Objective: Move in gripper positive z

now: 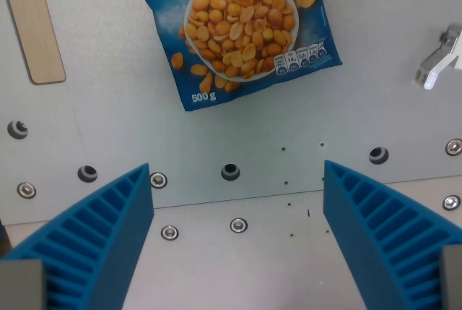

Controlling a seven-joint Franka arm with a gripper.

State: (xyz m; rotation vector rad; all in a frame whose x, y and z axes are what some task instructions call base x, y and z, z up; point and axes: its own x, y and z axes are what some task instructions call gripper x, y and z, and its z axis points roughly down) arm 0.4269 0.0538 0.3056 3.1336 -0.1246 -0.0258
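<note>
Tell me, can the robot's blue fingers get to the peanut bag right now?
Probably yes. The fingers stand wide apart holding nothing, and only bare table lies between them and the peanut bag farther up the wrist view.

gripper (238, 201) | two blue plastic fingers (94, 241), wedge-shaped | inner faces ribbed with parallel horizontal ridges | each finger tapers to a thin tip | a grey block sits at the base of each, at the frame's bottom corners

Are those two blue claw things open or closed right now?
Open. The end effector has its two blue ribbed fingers spread wide apart, with only bare grey table visible between them and nothing gripped.
</note>
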